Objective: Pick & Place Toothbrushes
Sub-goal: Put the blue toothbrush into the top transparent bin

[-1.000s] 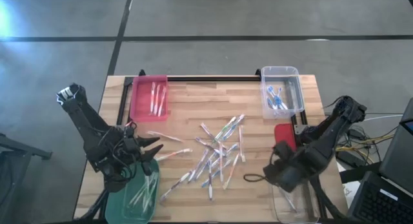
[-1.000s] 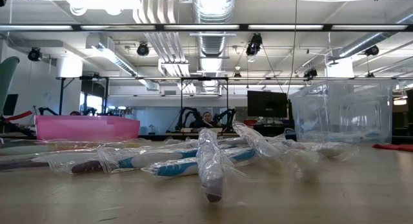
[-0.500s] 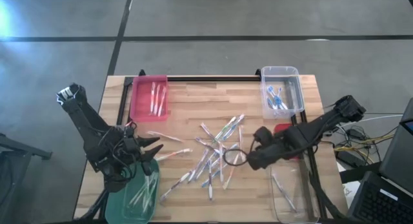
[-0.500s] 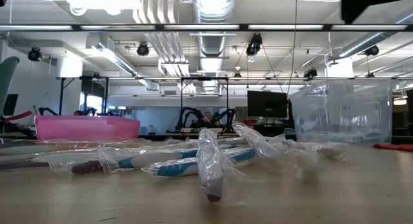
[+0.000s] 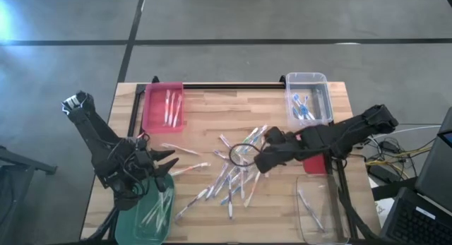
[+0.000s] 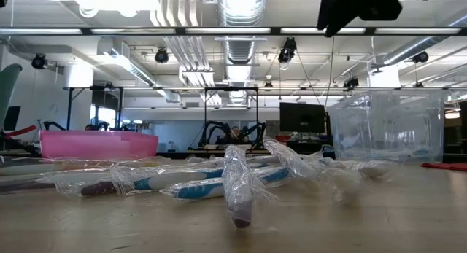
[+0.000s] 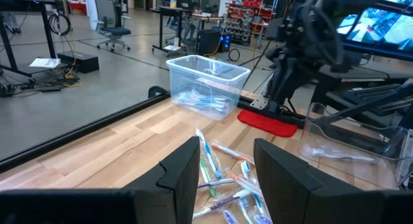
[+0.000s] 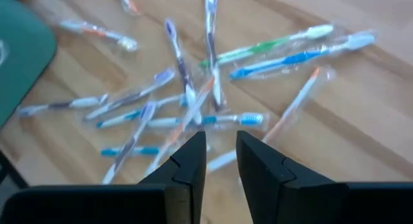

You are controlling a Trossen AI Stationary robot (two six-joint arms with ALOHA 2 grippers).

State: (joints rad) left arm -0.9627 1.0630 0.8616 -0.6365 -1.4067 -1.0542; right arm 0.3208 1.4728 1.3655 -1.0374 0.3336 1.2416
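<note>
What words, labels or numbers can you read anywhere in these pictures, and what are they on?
No text can be read in any view.
The wrapped toothbrushes may carry print, but it is too blurred to tell.
The monitor in the left wrist view shows only blurred colour.
The bins bear no visible labels.

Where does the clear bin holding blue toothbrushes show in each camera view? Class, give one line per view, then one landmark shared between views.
High view: clear bin at the table's far right corner, blue toothbrushes inside.
Low view: clear bin on the right, behind the pile.
Left wrist view: clear bin mid-picture, beyond the fingers.
Right wrist view: not in it.
Shared landmark: the loose toothbrush pile.
</note>
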